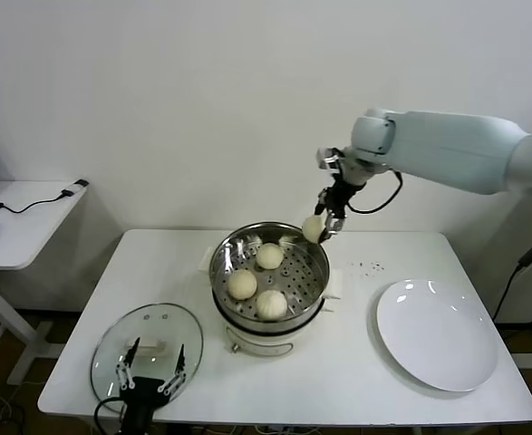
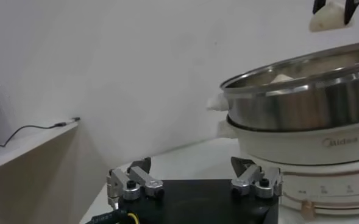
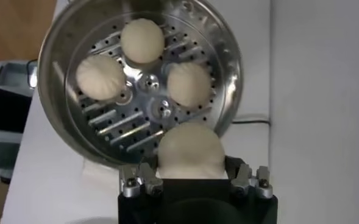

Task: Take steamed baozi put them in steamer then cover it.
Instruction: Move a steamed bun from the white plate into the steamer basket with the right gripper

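The steamer (image 1: 313,272) stands mid-table, with three baozi (image 1: 269,256) (image 1: 242,285) (image 1: 272,304) on its perforated tray. My right gripper (image 1: 323,227) hangs over the pot's far right rim, shut on a fourth baozi (image 1: 313,228) (image 3: 189,151). In the right wrist view that bun fills the space between the fingers above the rim (image 3: 231,91). The glass cover (image 1: 147,349) lies flat on the table at the front left. My left gripper (image 1: 153,372) (image 2: 194,173) hovers open over the cover's near edge, holding nothing.
A large empty white plate (image 1: 436,333) lies at the right of the table. A side table (image 1: 21,217) with cables stands to the far left. The wall is close behind the table.
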